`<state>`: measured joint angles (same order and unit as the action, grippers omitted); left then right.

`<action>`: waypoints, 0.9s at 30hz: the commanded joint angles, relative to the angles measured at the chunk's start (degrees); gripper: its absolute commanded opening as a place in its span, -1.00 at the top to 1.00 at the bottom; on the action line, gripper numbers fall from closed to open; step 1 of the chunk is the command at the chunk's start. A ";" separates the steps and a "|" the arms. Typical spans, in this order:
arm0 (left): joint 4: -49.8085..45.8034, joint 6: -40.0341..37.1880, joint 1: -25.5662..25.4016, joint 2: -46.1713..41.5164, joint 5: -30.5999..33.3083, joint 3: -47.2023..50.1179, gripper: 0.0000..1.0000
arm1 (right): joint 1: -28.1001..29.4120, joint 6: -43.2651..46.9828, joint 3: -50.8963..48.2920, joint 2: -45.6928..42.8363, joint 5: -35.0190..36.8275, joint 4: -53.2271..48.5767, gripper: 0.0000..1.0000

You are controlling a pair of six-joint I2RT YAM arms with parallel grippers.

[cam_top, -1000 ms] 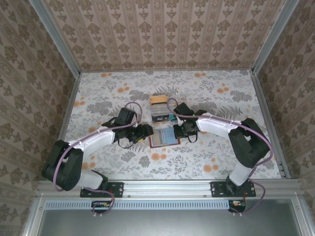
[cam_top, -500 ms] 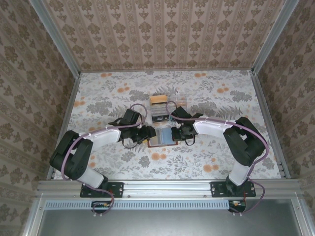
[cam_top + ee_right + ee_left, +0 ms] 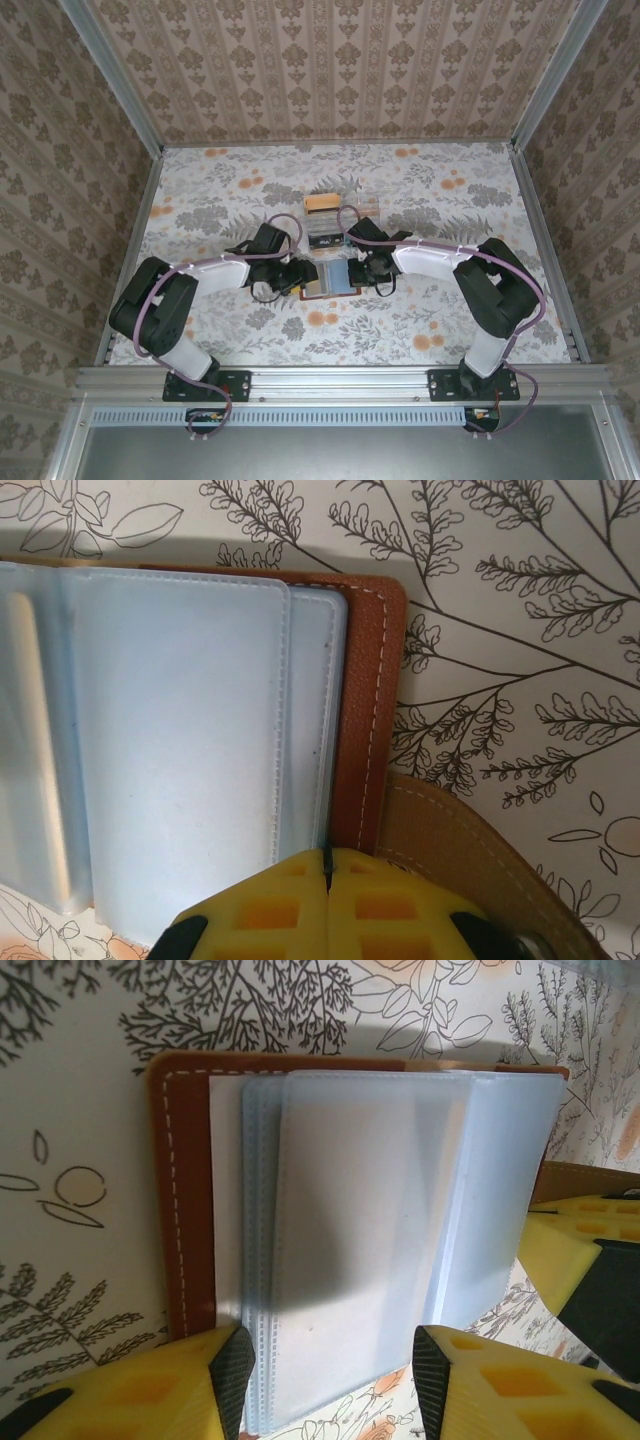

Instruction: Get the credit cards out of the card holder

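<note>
Nearest us, the rail (image 3: 340, 381) carrying both arm bases closes off the near edge of the tabletop (image 3: 200, 200). Beyond it lies a free strip of flowered surface, and wide bare stretches run out to the left and right side walls.

In the middle of the tabletop the card holder (image 3: 330, 279) lies spread flat, hemmed in on both sides. The left tool (image 3: 330, 1380) sits at its left edge with its yellow fingers (image 3: 150, 1400) standing apart, the edge of the plastic sleeves between them; we cannot tell whether they touch. The right tool (image 3: 327, 875) sits at the right edge, its fingers pressed together over the brown cover with the edge of the sleeves between them.

The holder has a reddish-brown cover with pale stitching along the rim. Inside, a fanned stack of cloudy blue-grey plastic sleeves covers most of it. A stitched brown flap (image 3: 480, 870) sticks out at the right tool's side. We cannot make out any cards through the sleeves.

Just behind the holder stands a clear compartment box (image 3: 330, 220). More bare tabletop runs past it to the papered back wall (image 3: 330, 70).
</note>
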<state>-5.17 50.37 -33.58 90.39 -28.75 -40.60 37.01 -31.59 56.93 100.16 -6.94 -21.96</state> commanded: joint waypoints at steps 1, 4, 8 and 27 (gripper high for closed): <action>1.29 -1.04 -0.95 1.18 -1.80 -1.49 0.00 | 1.04 -0.94 -0.86 2.74 -0.97 -0.57 0.93; 2.08 -1.15 -1.18 1.03 -2.53 -1.91 0.00 | 1.18 -1.12 -0.64 3.19 -1.16 -0.61 0.93; 2.72 -1.49 -1.53 1.18 -3.44 -2.59 -0.01 | 1.37 -1.19 -0.39 3.63 -1.23 -0.54 0.92; 0.45 -3.48 -1.78 2.73 -4.91 -5.34 -0.94 | 1.39 -1.39 0.25 3.98 -0.80 -0.95 0.80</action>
<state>-4.27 48.16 -34.85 92.05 -32.42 -44.66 37.39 -32.01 57.56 100.90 -6.92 -21.80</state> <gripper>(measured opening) 0.964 0.095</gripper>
